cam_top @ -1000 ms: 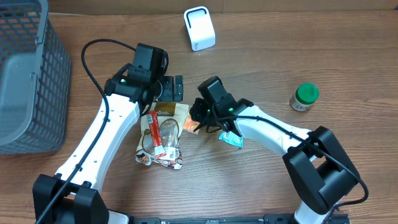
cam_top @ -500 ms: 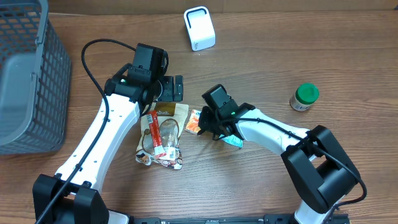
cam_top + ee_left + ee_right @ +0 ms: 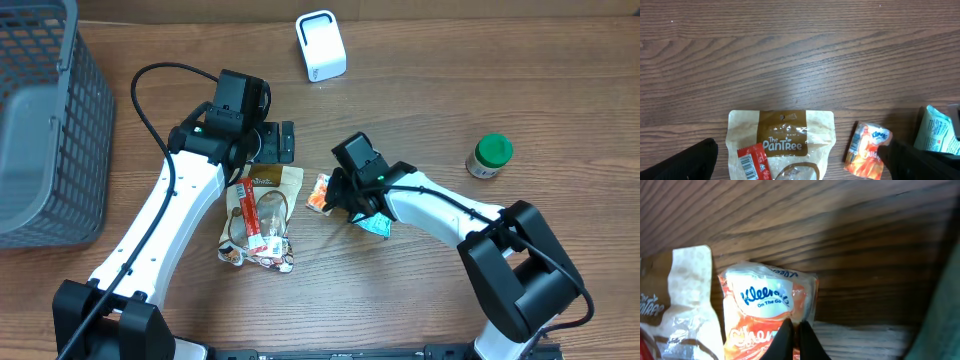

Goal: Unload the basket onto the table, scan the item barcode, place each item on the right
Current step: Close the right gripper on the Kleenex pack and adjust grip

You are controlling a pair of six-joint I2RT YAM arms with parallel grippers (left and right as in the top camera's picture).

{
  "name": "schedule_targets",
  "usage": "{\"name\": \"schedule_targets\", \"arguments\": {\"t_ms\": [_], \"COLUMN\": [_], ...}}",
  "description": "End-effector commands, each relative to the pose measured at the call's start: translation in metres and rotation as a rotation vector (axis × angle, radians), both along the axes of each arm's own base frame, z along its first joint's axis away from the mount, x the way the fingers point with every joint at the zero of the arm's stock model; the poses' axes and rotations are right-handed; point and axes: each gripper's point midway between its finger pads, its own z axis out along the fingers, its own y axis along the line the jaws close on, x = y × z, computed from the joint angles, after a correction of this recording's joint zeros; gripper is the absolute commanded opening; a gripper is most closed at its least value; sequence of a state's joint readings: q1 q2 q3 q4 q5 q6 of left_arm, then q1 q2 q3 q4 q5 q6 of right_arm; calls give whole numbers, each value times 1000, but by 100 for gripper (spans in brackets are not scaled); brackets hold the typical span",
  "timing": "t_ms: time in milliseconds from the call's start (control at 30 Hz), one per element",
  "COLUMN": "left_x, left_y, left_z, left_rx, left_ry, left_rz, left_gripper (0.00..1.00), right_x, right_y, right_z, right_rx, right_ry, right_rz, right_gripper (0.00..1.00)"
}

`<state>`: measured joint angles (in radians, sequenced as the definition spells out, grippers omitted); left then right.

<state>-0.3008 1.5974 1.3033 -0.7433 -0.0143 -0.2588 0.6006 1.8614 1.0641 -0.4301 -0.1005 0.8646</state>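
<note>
The orange Kleenex tissue pack (image 3: 765, 305) sits on the wooden table (image 3: 450, 90), just beside the PanTree pouch (image 3: 781, 137). Our right gripper (image 3: 795, 332) is pinched tight on the pack's edge. We judge this a thin-film grip for carrying it to the white scanner (image 3: 320, 45), well apart at the far side. Our left gripper (image 3: 272, 142) hovers wide open above the pouch, holding nothing.

Left gripper (image 3: 272, 142) gapes wide, aimed toward 3 o'clock; right gripper (image 3: 795, 330), fingertips pinched together, points toward 9 o'clock.
</note>
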Motion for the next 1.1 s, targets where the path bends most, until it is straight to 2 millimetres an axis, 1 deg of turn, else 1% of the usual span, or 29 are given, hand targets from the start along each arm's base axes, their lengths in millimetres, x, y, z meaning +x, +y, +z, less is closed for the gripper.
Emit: {"name": "schedule_targets", "arguments": {"t_ms": [0, 233, 267, 300, 400, 433, 467, 533, 567, 600, 667, 767, 833, 933, 1067], "left_x": [2, 2, 2, 2, 2, 2, 2, 2, 2, 2, 2, 2, 2, 2, 2], "left_y": [-2, -2, -2, -2, -2, -2, -2, -2, -2, -2, -2, -2, -2, -2, -2], "left_z": [8, 8, 8, 8, 8, 8, 8, 8, 8, 8, 8, 8, 8, 8, 8], "left_rx": [-17, -17, -17, -17, -17, -17, -17, -17, -17, -17, -17, -17, -17, -17, -17], "left_ry": [-16, -16, -16, -16, -16, -16, -16, -16, -16, -16, -16, -16, -16, -16, -16], "left_rz": [4, 4, 4, 4, 5, 5, 4, 4, 4, 4, 5, 5, 4, 4, 5], "left_gripper": [100, 100, 100, 100, 100, 100, 100, 100, 100, 100, 100, 100, 100, 100, 100], "right_x": [-1, -2, -1, 1, 7, 8, 10, 14, 16, 18, 22, 27, 30, 32, 29], "right_y": [-27, -29, -27, -22, 6, 12, 16, 16, 15, 13, 12, 24, 29, 30, 23], "right_z": [-15, -16, -15, -13, -1, 2, 5, 6, 6, 5, 7, 20, 30, 33, 28], "right_rx": [-80, -85, -74, -55, 48, 72, 85, 72, 60, 44, 35, 87, 109, 112, 76], "right_ry": [32, 39, 33, 20, -57, -75, -101, -128, -144, -154, -170, -182, -190, -191, -170], "right_rz": [-56, -57, -50, -23, 160, 199, 237, 261, 273, 268, 261, 280, 287, 280, 265], "right_gripper": [4, 4, 4, 4, 4, 4, 4, 4, 5, 10, 13, 22, 25, 27, 27]}}
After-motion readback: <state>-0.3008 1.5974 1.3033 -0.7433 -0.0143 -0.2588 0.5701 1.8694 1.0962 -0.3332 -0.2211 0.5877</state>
